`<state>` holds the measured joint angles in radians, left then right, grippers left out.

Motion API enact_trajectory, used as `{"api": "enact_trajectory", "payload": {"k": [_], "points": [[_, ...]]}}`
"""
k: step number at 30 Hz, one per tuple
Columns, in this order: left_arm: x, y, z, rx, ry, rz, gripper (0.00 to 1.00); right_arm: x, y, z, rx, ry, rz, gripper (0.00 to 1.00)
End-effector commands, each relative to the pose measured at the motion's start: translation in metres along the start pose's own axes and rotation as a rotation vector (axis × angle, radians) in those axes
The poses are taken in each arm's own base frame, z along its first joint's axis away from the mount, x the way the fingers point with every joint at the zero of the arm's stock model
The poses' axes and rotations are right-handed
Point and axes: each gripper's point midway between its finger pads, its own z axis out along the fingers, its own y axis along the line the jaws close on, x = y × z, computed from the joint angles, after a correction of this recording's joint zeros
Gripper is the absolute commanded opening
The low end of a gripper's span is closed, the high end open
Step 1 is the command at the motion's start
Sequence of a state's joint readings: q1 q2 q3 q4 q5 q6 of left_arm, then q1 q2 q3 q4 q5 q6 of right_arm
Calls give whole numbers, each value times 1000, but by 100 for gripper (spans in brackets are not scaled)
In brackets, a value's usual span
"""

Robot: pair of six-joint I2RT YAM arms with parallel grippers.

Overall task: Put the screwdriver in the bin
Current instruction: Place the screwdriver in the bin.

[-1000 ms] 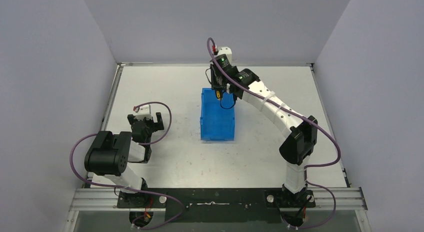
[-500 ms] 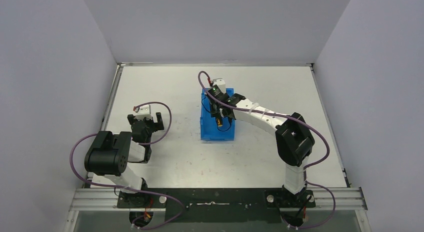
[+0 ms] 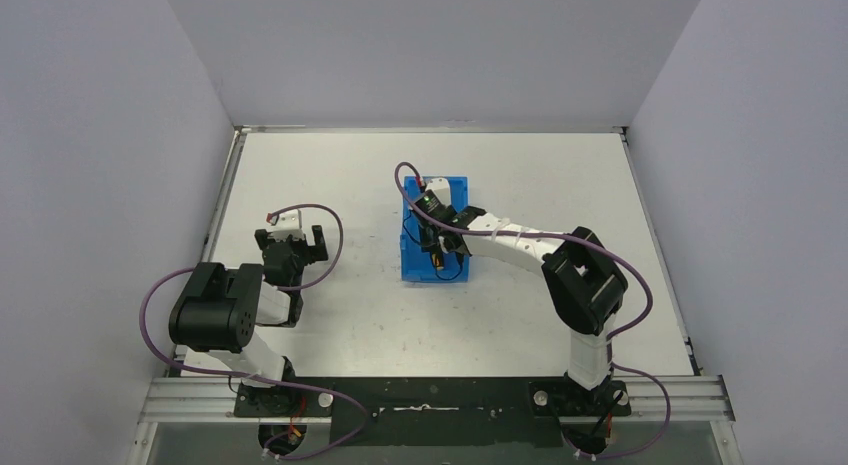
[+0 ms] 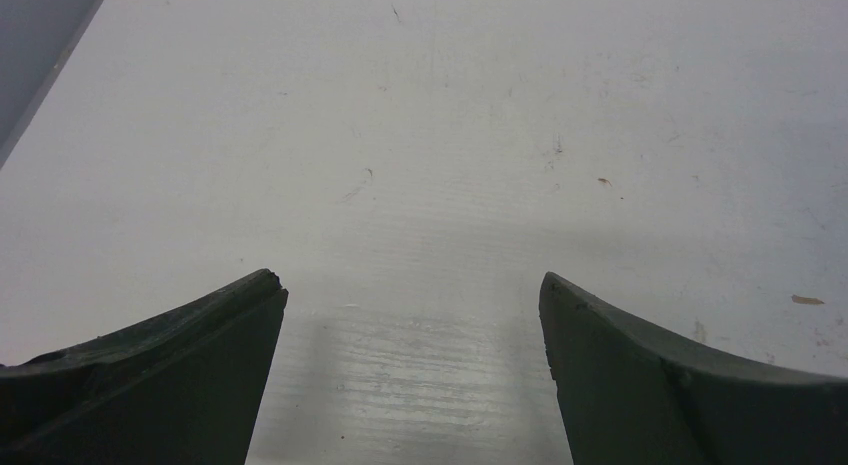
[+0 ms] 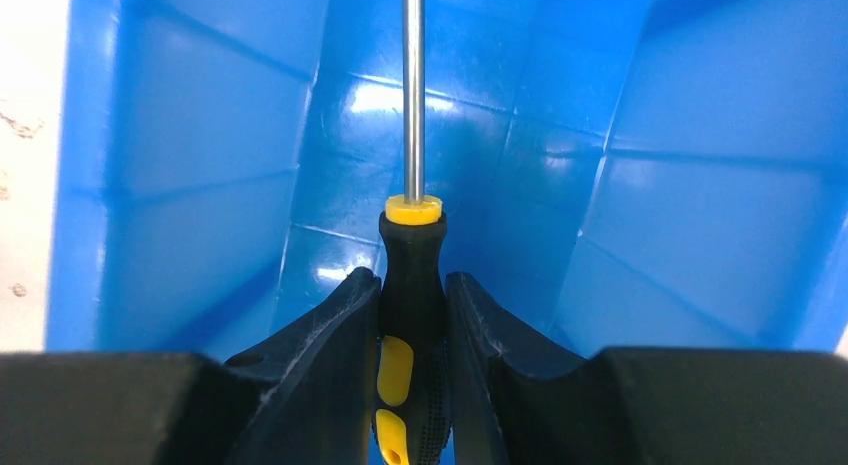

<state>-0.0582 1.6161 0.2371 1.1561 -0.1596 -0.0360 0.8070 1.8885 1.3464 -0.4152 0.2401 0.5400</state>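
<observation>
White tabletop (image 3: 300, 175): right gripper (image 5: 412, 285) pinches screwdriver (image 5: 411, 210) handle, shaft inside blue bin (image 5: 180, 165); only release pending. Left gripper (image 4: 408, 285) spread, idle.

The white table (image 3: 330, 175) carries 1 thing directly: the bright blue bin (image 3: 412, 257), standing open-topped near its middle, long side running near to far. In the left wrist view the bare surface shows small dark specks (image 4: 558, 147), perhaps scuffs or dirt

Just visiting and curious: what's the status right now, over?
Right gripper shut on screwdriver, down in the bin, not yet released. Left gripper open, empty, over the table. Nothing in the way.
</observation>
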Motion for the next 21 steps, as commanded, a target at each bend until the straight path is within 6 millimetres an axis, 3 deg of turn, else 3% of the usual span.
{"api": "enact_trajectory", "payload": {"k": [1,10,21], "points": [[-22,-3,5,7,-74,-5,97,-24,11,-18,-48,-94,45,28],[-22,-3,5,7,-74,-6,97,-29,12,-20,-46,-93,41,47],[-22,-3,5,7,-75,-5,97,-59,11,-50,-38,-140,48,59]]}}
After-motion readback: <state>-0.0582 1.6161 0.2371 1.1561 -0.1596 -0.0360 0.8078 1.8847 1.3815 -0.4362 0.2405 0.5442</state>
